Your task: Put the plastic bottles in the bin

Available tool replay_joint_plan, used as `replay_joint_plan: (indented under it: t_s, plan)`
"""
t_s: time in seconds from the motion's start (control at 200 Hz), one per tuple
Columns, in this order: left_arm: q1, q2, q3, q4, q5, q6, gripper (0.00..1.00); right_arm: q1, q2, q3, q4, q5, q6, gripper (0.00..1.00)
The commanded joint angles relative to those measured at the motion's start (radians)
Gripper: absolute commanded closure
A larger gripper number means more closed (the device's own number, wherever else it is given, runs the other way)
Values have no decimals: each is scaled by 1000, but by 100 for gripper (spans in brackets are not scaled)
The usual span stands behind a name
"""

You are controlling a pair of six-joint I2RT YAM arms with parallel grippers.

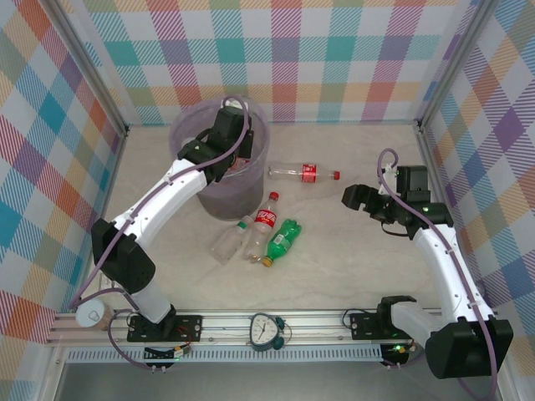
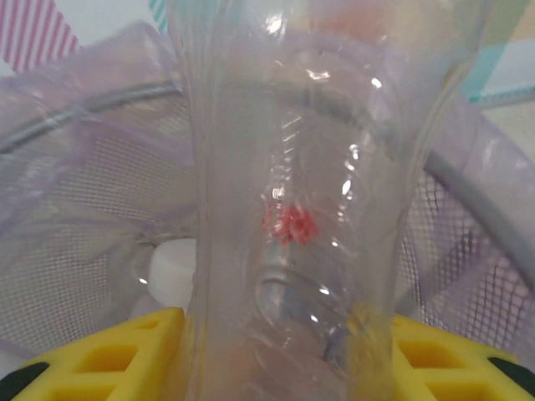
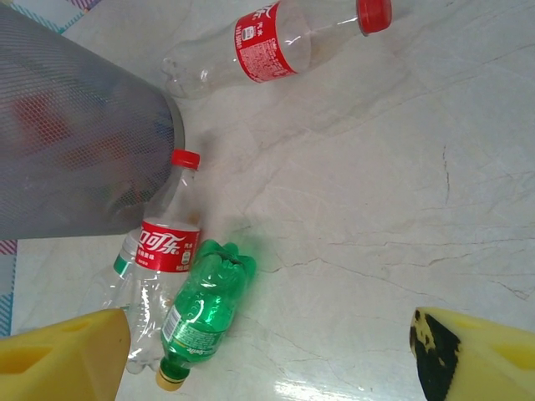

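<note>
Clear plastic bottle (image 2: 292, 167) gripped in left jaws over lilac-lined round bin (image 1: 185, 134) at eleven o'clock; right jaws wide, empty; four loose bottles (image 1: 266, 221) remaining.

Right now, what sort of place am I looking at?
Probably a robot test booth, not a home: plaid walls, arms bolted to a metal rail, plastic bottles lying beside a lined bin.

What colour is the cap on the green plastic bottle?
Yellow cap on green plastic bottle, clearest in right wrist view.

pastel plaid walls (image 1: 284, 58) enclose marbled tabletop (image 1: 359, 259).
</note>
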Motion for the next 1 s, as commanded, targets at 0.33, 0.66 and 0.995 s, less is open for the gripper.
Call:
replay_joint_plan:
  t_s: [0.33, 0.66, 0.995]
  plan:
    - [62, 48, -188, -8, 192, -163, 48, 1, 22, -8, 104, -113, 61, 13]
    - [64, 38, -121, -51, 262, -115, 13, 0, 25, -27, 98, -90, 48, 12]
    - [66, -117, -64, 0, 237, -104, 7, 0, 45, -43, 121, -86, 60, 11]
